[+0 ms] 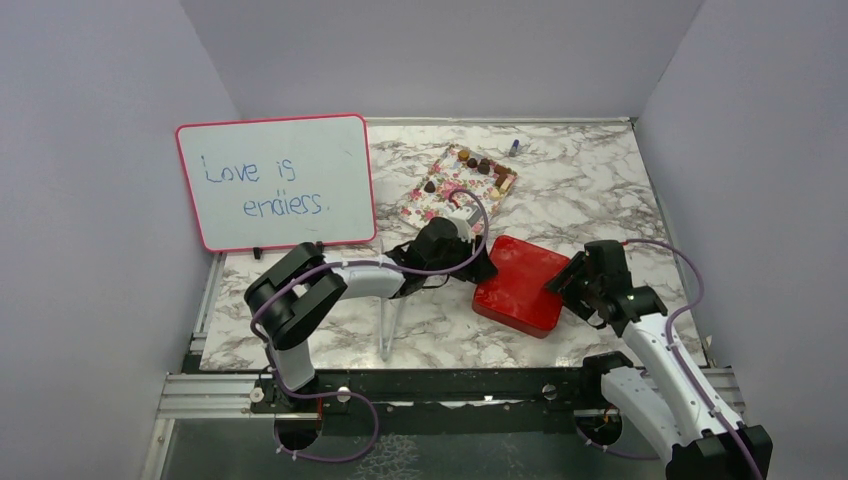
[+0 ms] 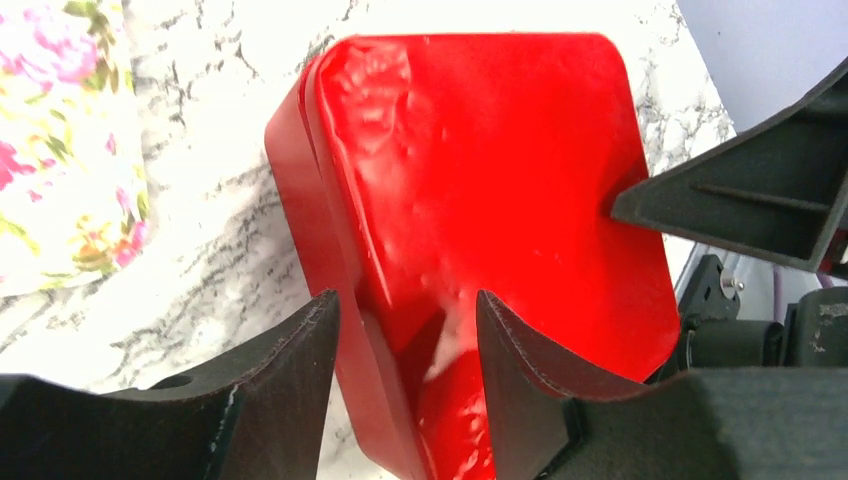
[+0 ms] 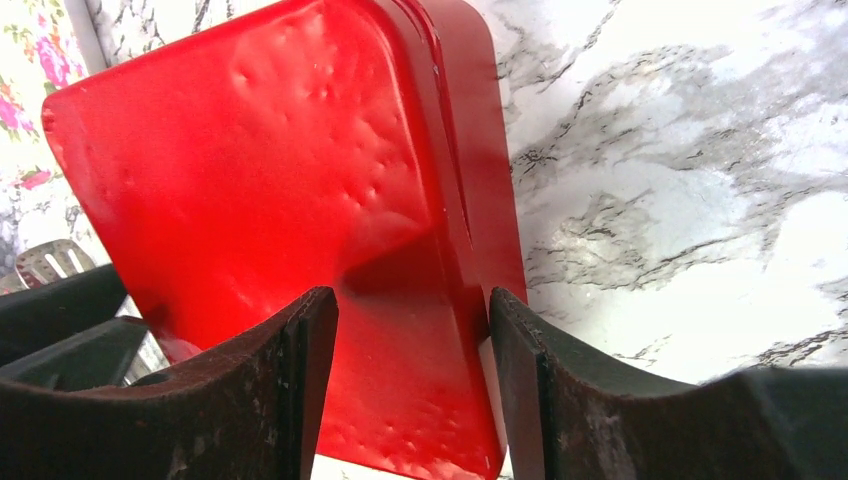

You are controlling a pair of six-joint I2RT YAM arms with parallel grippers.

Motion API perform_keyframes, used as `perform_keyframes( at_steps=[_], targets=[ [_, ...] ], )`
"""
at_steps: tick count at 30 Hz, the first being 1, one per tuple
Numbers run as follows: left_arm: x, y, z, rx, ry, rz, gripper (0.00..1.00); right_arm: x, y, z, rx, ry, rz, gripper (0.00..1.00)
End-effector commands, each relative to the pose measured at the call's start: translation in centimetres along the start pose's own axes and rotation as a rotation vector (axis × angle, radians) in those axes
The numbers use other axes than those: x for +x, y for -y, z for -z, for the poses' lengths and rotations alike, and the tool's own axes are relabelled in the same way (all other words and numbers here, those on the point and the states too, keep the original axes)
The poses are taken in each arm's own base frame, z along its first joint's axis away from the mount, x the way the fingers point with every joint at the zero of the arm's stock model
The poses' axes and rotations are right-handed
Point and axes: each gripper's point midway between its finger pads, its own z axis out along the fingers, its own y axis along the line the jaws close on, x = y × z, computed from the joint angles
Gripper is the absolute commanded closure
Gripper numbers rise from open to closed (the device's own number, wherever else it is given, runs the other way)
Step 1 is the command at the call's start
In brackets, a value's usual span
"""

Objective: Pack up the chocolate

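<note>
A glossy red box with rounded corners and a faintly dimpled lid is lying flat on the white, grey-veined marble counter. The left arm is stretching low across the counter from a folded elbow. The left hand is closing on the box's left rim, with one black wedge-shaped finger beside the side wall and the other over the lid. The right arm is leaning in from the near right corner. The right hand is straddling the opposite rim with its fingers apart, though whether they are pressing it cannot be told. The chocolate, small dark and lighter brown pieces, is sitting towards the far end of the flat flowered tray behind the box.
</note>
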Motion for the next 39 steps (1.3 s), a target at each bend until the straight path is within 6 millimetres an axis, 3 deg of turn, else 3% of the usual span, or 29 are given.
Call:
perform_keyframes(
  at_steps=[1, 10, 19, 35, 39],
  targets=[
    [-1.9, -0.5, 0.0, -0.068, 0.026, -0.090, 0.48, -1.4, -0.7, 0.0, 0.007, 0.043, -0.023, 0.39],
    [-1.4, -1.8, -1.5, -0.109, -0.007, -0.123, 0.61, -2.3, 0.3, -0.1, 0.050, 0.107, -0.041, 0.55],
    [-4.0, -0.9, -2.5, -0.114, 0.028, -0.147, 0.67, -2.6, 0.5, -0.8, 0.084, 0.112, -0.034, 0.53],
    [-4.1, -2.8, -4.6, -0.195, 0.001, -0.172, 0.66, -3.1, 0.8, -0.9, 0.106, 0.132, -0.023, 0.56],
    [-4.5, -1.8, -4.4, -0.163, 0.010, -0.163, 0.73, -4.0, -0.1, 0.0, 0.067, 0.162, 0.008, 0.55]
  ],
)
